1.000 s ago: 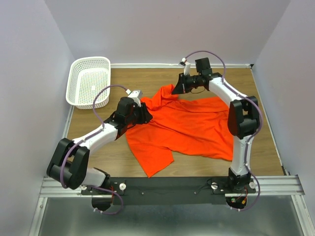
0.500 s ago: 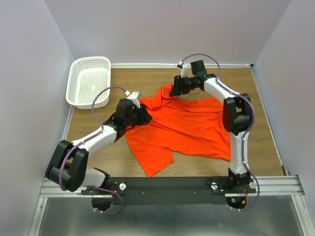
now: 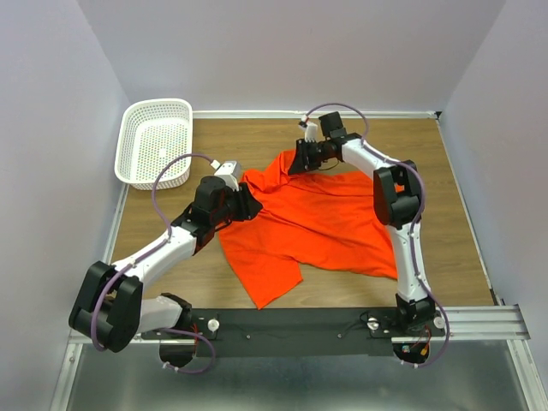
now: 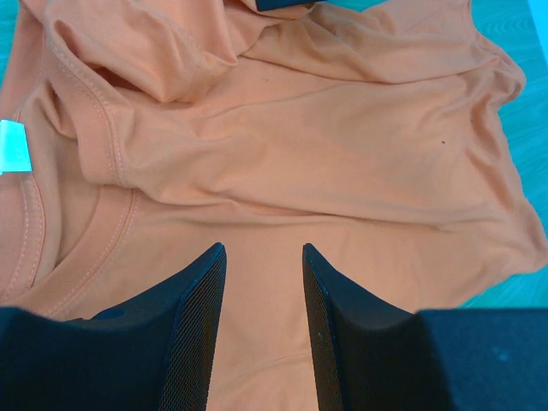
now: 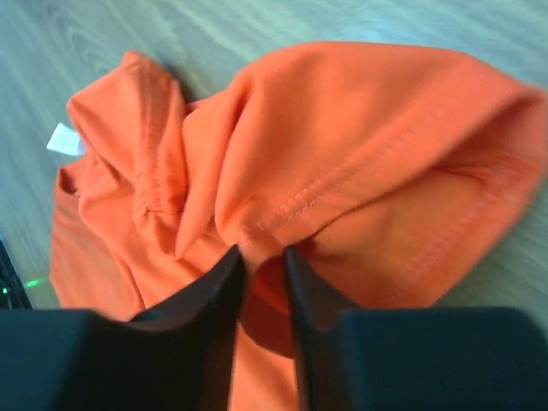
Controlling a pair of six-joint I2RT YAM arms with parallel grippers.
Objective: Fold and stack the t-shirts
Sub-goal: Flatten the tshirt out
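Note:
The orange-red t-shirt (image 3: pixel 330 218) lies spread and rumpled on the wooden table, its collar end toward the left arm. My left gripper (image 3: pixel 248 203) hovers over the collar area. In the left wrist view this gripper (image 4: pixel 261 253) stands open, with flat t-shirt fabric (image 4: pixel 300 154) below the gap. My right gripper (image 3: pixel 294 163) is at the shirt's far edge, on a bunched sleeve. The right wrist view shows this gripper (image 5: pixel 261 253) with its jaws narrowed onto a fold of the hemmed t-shirt sleeve (image 5: pixel 360 137).
A white mesh basket (image 3: pixel 128 145) stands at the back left corner of the table. Bare wood lies in front of it and to the right of the shirt. A white label (image 5: pixel 64 139) shows at the collar.
My right gripper has moved left along the shirt's far edge, opened, then narrowed on the sleeve fold. The left arm has drifted slightly left with its jaws unchanged.

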